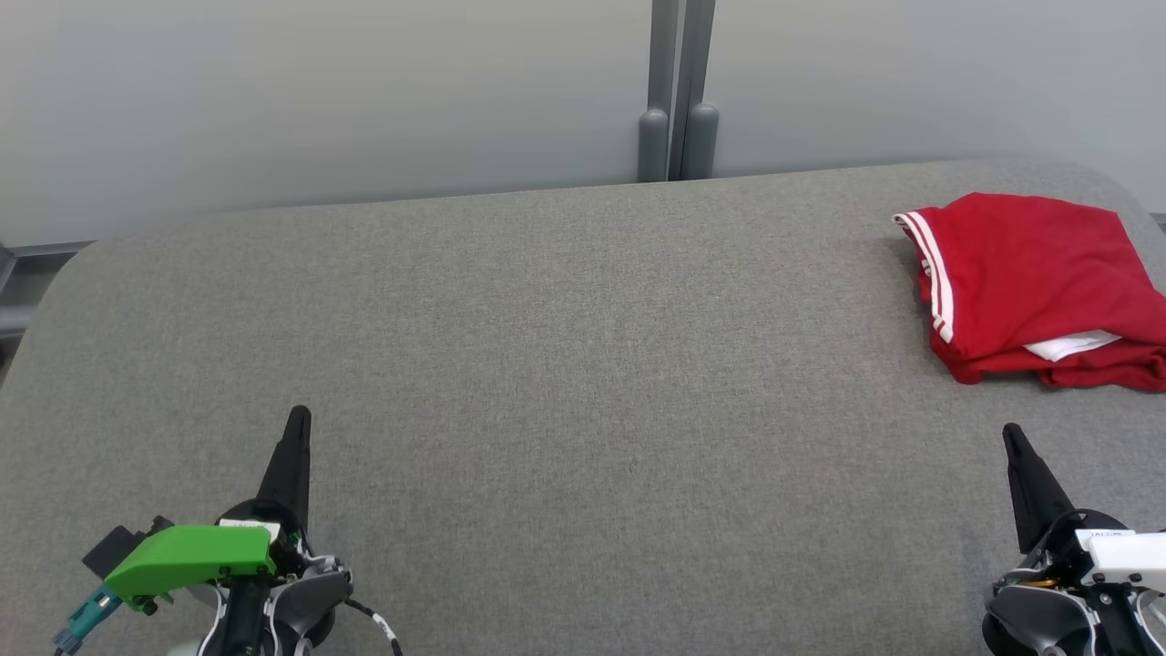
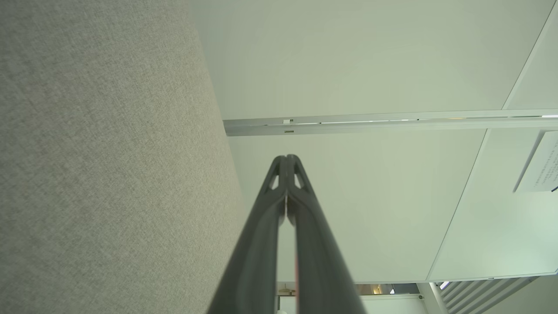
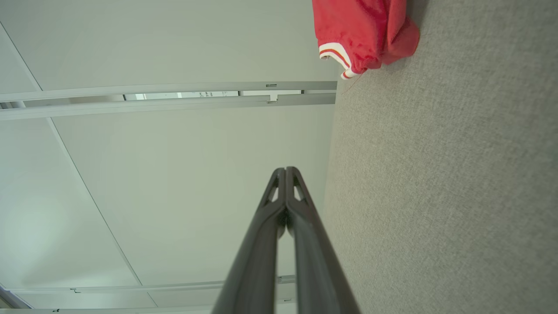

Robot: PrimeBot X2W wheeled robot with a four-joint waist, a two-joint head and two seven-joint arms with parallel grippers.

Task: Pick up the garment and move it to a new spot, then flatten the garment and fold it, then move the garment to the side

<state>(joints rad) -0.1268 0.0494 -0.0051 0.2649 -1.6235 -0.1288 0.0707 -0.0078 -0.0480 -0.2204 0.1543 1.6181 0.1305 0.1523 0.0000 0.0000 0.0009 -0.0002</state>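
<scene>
The garment (image 1: 1038, 282) is red with white stripes at a cuff and lies folded in a bundle at the far right of the grey table (image 1: 565, 346). A white label shows at its near edge. The right wrist view catches its striped cuff, the garment (image 3: 362, 30) lying at the top. My left gripper (image 1: 298, 417) rests at the lower left, shut, fingertips together and holding nothing. At the lower right my right gripper (image 1: 1009, 433) is shut and empty too, a short way in front of the garment. Both wrist views show closed fingers: left gripper (image 2: 286, 158), right gripper (image 3: 285, 170).
Pale wall panels (image 1: 319, 91) stand behind the table, with a grey post (image 1: 679, 100) at the back edge. The table's rounded far-left corner (image 1: 82, 255) drops off to a metal rail.
</scene>
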